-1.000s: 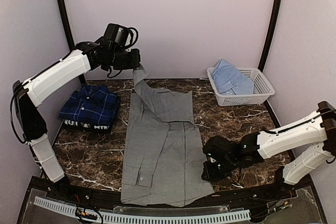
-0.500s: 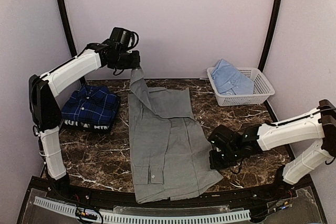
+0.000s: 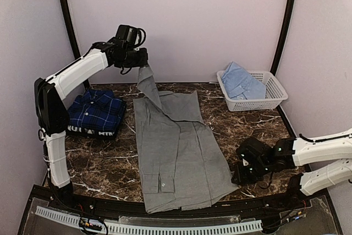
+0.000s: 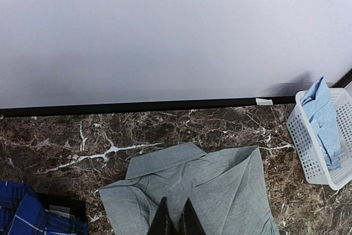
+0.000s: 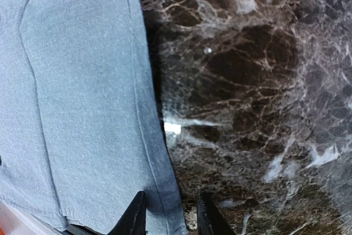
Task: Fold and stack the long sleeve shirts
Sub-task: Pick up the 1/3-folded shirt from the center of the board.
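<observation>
Top external view: the grey shirt (image 3: 176,147) is grasped at 11 o'clock by the left gripper (image 3: 144,67); the right gripper (image 3: 241,178) is seen released

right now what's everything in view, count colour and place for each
grey shirt: one, plain grey, spread lengthwise down the middle of the table, its far sleeve held up
navy plaid shirt: one, navy blue with white lines, folded at the left side
light blue shirt: one, light blue, bundled in the basket
basket: one, white plastic lattice, far right corner
table: one, dark brown marble with white veins
left gripper: one, black, raised at the far side, shut on the grey shirt's sleeve
right gripper: one, black, open, low at the grey shirt's near right edge
</observation>
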You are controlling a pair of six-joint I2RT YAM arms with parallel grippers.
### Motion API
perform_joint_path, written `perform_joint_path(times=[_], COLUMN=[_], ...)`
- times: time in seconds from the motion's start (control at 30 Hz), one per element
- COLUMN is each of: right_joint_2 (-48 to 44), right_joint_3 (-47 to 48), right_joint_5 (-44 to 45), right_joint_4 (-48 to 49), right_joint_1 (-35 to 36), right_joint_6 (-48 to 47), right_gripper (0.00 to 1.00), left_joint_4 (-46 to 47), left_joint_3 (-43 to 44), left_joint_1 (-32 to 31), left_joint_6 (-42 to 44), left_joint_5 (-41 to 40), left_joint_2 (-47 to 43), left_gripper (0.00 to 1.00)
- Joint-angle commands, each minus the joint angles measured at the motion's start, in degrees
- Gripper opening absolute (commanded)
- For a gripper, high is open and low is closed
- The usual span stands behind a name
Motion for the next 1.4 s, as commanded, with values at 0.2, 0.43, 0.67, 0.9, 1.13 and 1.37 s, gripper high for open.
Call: perform_joint_path(times=[0.2, 0.43, 0.67, 0.9, 1.13, 1.37], right_joint_2=[-4.2, -0.9, -2.6, -3.7, 1.0, 7.3], right_joint_3=[-4.1, -3.7, -0.2, 4.7, 10.3, 14.9], right_joint_5=[-3.9, -3.5, 2.3, 6.7, 7.7, 4.9], right_joint_4=[-2.9, -1.8, -8.4, -10.8, -7.6, -0.4], right_joint_1=[0.5, 3.1, 4.0, 6.3, 10.7, 14.1], right_joint_6=[3.7, 5.1, 6.7, 6.6, 3.5, -1.9], right_gripper=[0.21, 0.14, 0.00, 0.00, 0.00, 0.00], left_joint_4=[0.2, 0.6, 0.7, 1.5, 0.7, 1.6], left_joint_3=[3.5, 3.7, 4.7, 5.4, 4.7, -1.6], left_joint_1=[0.3, 0.3, 0.3, 0.4, 0.5, 1.8], left_joint_6=[0.7, 0.7, 1.3, 2.0, 2.5, 3.9], left_joint_5=[1.9, 2.6, 1.8, 0.5, -2.7, -7.1], left_joint_2=[-1.2, -1.6, -3.0, -5.9, -9.5, -14.7], left_gripper=[0.00, 0.00, 0.00, 0.00, 0.00, 0.00])
